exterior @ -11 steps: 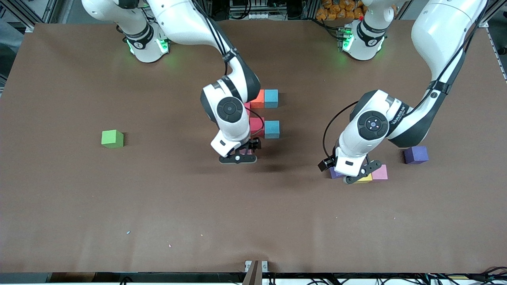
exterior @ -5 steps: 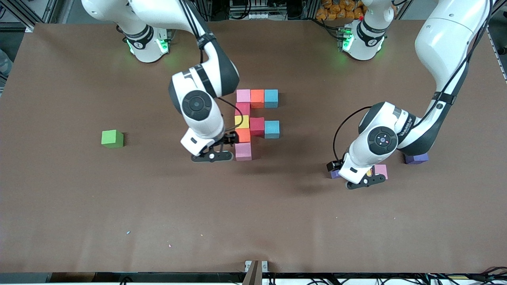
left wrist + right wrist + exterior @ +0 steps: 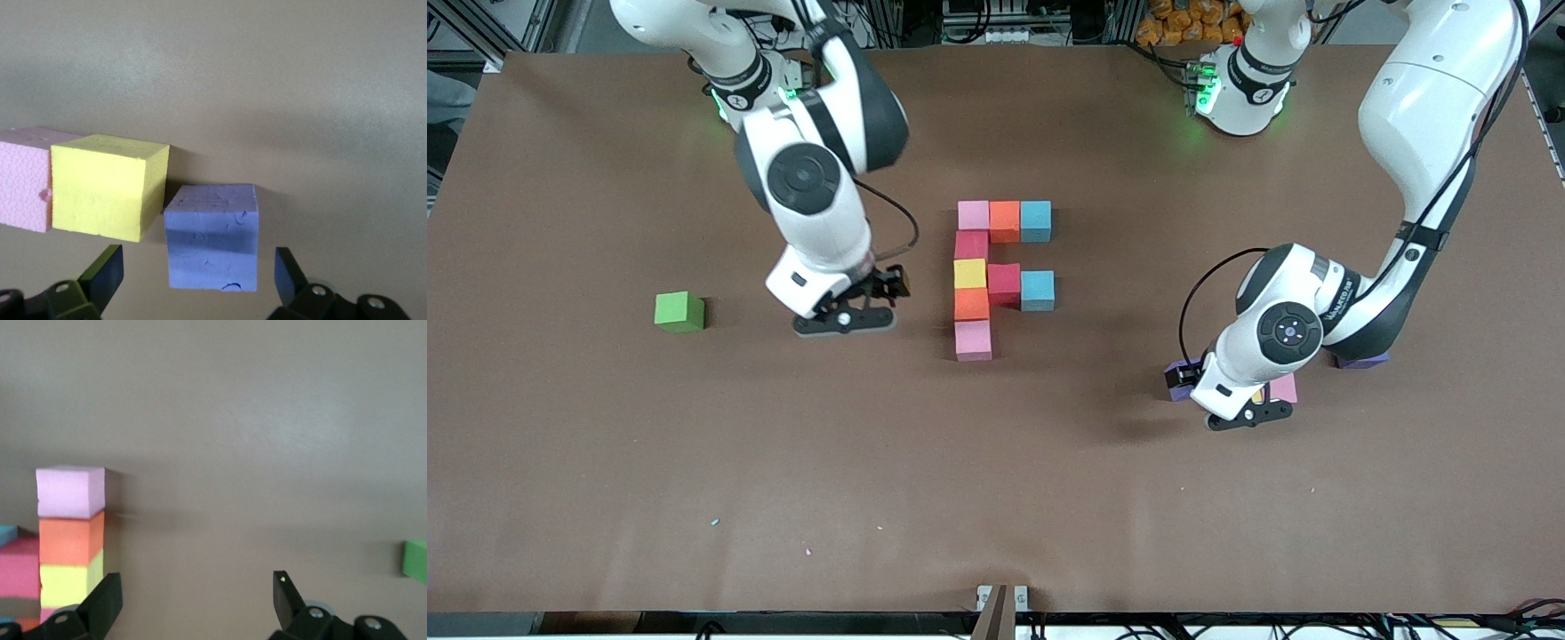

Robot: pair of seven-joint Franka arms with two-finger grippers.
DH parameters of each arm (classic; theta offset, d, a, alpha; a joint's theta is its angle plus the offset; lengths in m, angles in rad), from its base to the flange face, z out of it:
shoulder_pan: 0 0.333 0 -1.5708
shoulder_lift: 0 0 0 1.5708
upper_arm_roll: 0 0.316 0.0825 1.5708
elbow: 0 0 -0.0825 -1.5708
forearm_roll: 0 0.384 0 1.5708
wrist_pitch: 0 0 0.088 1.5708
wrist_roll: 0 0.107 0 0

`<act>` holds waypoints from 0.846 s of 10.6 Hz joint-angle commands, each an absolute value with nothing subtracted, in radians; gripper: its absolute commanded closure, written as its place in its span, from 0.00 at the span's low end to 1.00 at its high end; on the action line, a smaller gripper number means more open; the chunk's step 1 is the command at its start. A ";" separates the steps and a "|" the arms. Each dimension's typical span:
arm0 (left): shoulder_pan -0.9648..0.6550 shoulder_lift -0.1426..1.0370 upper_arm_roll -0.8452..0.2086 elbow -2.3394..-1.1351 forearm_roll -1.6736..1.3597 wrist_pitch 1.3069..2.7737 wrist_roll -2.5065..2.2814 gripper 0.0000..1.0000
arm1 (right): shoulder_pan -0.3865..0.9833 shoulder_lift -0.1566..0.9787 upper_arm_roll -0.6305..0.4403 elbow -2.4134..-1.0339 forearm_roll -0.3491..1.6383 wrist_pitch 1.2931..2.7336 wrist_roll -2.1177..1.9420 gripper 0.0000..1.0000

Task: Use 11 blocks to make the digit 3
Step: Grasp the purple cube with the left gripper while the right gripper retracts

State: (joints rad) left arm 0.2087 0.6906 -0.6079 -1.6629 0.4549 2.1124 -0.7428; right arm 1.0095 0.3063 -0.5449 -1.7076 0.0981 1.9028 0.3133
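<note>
Blocks point(image 3: 996, 267) mid-worktop numbered nine once we'd set the near pink cube point(image 3: 973, 340). Our right hand point(image 3: 845, 320), wide and empty, had withdrawn toward the green cube point(image 3: 679, 312); our left hand point(image 3: 199, 288), wide, framed the purple cube point(image 3: 212, 236).

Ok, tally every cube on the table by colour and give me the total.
pink blocks: 3
orange blocks: 2
light blue blocks: 2
dark red blocks: 2
yellow blocks: 2
purple blocks: 2
green cube: 1
Total: 14
</note>
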 commanded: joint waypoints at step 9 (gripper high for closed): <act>0.198 0.747 -0.597 -1.657 0.445 2.183 -0.790 0.00 | 0.428 0.038 -0.290 -1.671 -0.034 1.581 0.037 0.00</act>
State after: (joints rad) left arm 0.2055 0.7453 -0.5997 -1.6611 0.4548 2.1757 -0.7788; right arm 0.6038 0.0598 -0.4783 -1.7215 -0.0121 1.6436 0.0278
